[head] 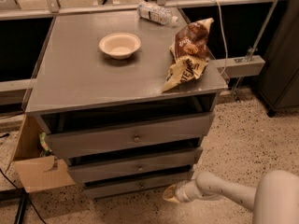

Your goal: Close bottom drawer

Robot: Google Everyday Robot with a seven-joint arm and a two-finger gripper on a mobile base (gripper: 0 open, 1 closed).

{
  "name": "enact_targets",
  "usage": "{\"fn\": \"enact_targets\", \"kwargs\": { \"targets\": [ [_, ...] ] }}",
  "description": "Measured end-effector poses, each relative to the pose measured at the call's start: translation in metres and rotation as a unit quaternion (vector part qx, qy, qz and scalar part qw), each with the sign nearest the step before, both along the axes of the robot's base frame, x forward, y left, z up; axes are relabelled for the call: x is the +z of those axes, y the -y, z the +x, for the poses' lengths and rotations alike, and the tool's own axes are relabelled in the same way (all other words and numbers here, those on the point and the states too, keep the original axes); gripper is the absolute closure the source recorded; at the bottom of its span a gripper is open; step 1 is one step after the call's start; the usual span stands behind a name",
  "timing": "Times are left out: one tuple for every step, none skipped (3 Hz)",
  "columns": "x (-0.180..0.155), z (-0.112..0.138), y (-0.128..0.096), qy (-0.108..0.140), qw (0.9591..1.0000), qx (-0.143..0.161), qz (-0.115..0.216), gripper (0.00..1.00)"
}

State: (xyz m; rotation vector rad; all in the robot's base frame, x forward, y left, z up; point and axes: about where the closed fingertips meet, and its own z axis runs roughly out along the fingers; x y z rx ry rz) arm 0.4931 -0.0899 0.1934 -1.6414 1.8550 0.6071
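Note:
The bottom drawer is the lowest, slimmest grey front of three under the grey cabinet top. It stands slightly out, with a dark gap above it and a small round knob at its centre. The middle drawer and the top drawer also stand partly out. My gripper is low at the right end of the bottom drawer's front, close to it, on a white arm coming from the lower right.
On the cabinet top sit a cream bowl, a chip bag at the right edge and a water bottle at the back. A cardboard box stands to the left on the speckled floor.

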Motion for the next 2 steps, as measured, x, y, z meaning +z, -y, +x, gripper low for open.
{"fn": "enact_targets", "kwargs": {
  "targets": [
    [0.0041,-0.0017,0.0048,-0.008,0.9999,-0.004,-0.004,0.84],
    [0.0041,-0.0017,0.0048,-0.008,0.9999,-0.004,-0.004,0.62]
  ]
}}
